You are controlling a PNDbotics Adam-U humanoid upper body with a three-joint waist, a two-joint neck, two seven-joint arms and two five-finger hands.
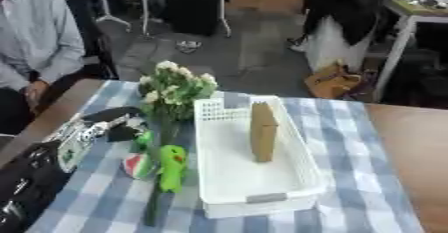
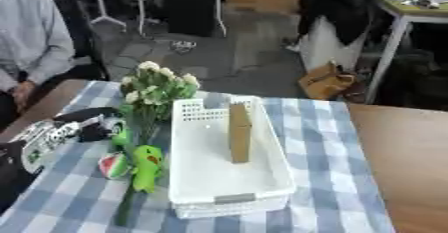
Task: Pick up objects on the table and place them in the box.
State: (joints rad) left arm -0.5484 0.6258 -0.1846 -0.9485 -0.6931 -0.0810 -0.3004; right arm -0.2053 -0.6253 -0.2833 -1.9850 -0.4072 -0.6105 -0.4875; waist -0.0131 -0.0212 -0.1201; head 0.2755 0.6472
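Observation:
A white basket (image 1: 302,169) stands on the checked cloth, and a flat brown piece (image 1: 262,131) stands upright inside it. Just left of the basket lies a bunch of white flowers (image 1: 178,88), its stem running toward the front edge. A green toy (image 1: 172,166) and a red, white and green ball (image 1: 136,166) lie beside the stem. My left arm comes in from the lower left. Its black hand (image 1: 115,123) sits just left of the stem, above the ball. Whether it touches the flowers is unclear. My right hand does not show.
The blue and white checked cloth (image 1: 367,187) covers the middle of a brown table (image 1: 416,142). A person sits at the far left corner with a hand near the table edge. Chairs, stands and a desk fill the floor beyond.

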